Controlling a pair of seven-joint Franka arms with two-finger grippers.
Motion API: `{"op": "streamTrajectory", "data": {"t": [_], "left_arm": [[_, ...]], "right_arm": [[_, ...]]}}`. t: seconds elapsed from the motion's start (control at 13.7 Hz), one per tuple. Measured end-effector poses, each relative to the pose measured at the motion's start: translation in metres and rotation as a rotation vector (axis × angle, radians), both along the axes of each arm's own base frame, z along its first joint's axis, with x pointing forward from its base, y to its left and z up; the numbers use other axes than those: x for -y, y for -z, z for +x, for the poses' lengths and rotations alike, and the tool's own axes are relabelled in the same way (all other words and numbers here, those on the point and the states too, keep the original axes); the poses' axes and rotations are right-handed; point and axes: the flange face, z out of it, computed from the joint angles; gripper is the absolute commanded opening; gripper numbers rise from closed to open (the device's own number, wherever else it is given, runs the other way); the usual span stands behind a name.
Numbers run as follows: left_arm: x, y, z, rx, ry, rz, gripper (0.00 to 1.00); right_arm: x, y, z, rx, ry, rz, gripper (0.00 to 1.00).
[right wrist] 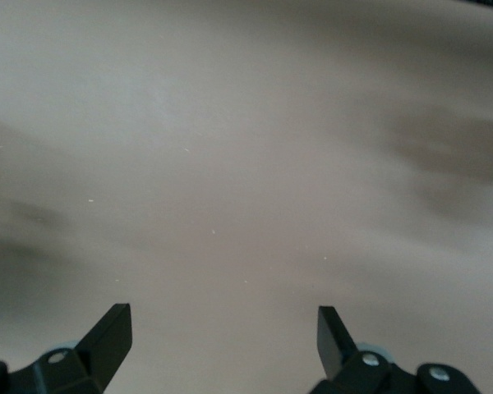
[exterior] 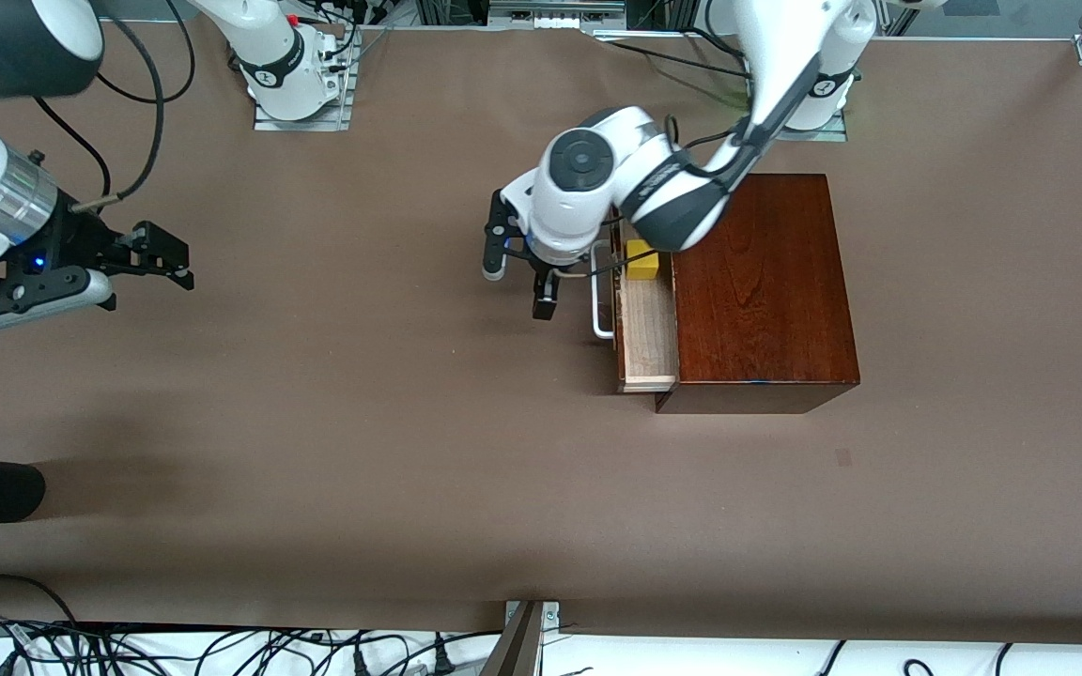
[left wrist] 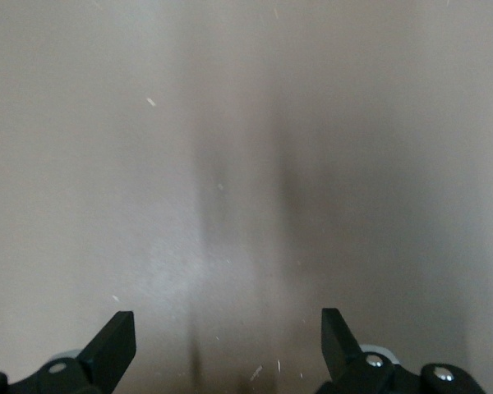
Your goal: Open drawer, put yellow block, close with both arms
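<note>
Drawer (exterior: pixel 646 329) stands pulled out of the wooden box (exterior: pixel 762 282); yellow block (exterior: pixel 641 260) lies inside it, just beside the left gripper (exterior: pixel 517 286). That gripper hangs over the table (exterior: pixel 363 422), fingers spread, holding nothing. Right gripper (exterior: pixel 179 258) waits well apart, fingers spread, empty.

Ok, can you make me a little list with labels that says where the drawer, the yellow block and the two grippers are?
drawer: pulled partly out of the box, white handle on its front
yellow block: inside the drawer, at the end nearer the robots' bases
left gripper: open, empty, over the table just in front of the drawer
right gripper: open, empty, waiting over the right arm's end of the table
</note>
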Motion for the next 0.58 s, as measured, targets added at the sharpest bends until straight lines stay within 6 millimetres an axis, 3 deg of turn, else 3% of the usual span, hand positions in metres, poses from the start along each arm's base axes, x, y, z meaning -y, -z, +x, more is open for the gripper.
{"op": "streamTrajectory", "data": {"t": [0.15, 0.37, 0.58], "left_arm": [[-0.021, 0.014, 0.001, -0.037, 0.021, 0.146, 1.00], [-0.048, 0.017, 0.005, -0.049, 0.048, 0.327, 1.00], [-0.067, 0.018, 0.013, -0.066, 0.026, 0.391, 1.00]], "right_arm": [[0.006, 0.014, -0.001, -0.010, 0.024, -0.005, 1.00], [0.006, 0.014, 0.000, -0.005, 0.049, -0.008, 1.00], [0.007, 0.010, -0.001, 0.004, 0.050, -0.015, 1.00]]}}
